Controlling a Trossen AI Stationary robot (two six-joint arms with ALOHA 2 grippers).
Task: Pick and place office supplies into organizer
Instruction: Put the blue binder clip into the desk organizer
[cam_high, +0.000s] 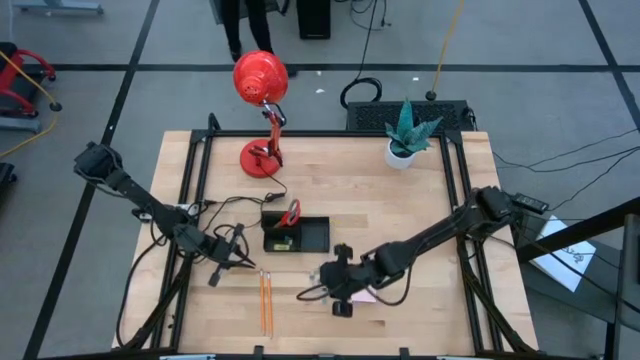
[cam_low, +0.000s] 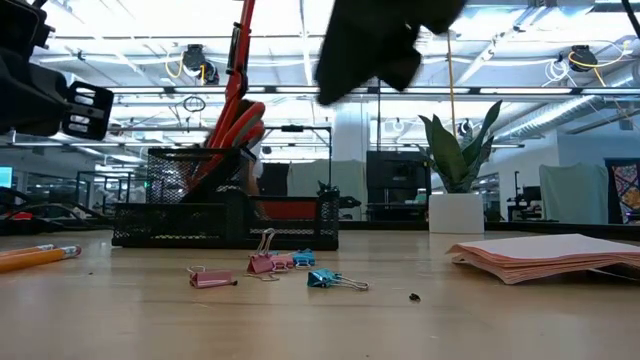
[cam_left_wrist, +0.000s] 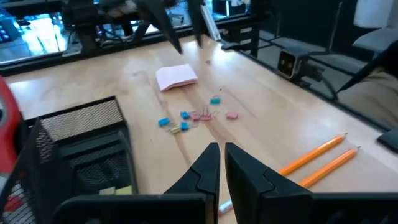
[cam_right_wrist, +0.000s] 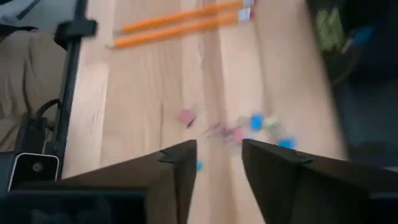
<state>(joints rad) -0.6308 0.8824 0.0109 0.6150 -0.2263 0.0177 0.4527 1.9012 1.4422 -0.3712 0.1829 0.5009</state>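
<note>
The black mesh organizer (cam_high: 305, 236) stands mid-table with red-handled scissors (cam_high: 290, 213) upright in it and a yellow piece (cam_left_wrist: 115, 191) in one compartment. Two orange pencils (cam_high: 265, 300) lie side by side near the front edge. Small blue and pink clips (cam_left_wrist: 198, 115) are scattered on the wood in front of the organizer. A pink sticky-note pad (cam_left_wrist: 176, 76) lies flat to their right. My right gripper (cam_right_wrist: 219, 155) hovers open above the clips and the pad, with nothing between its fingers. My left gripper (cam_left_wrist: 217, 168) is shut, left of the organizer and above the table.
A red desk lamp (cam_high: 262, 100) stands at the far side and a potted plant (cam_high: 405, 135) at the far right. Cables (cam_high: 225, 208) lie left of the organizer. A large black box (cam_high: 440, 113) sits behind the table. Bare wood lies at the right (cam_high: 420, 220).
</note>
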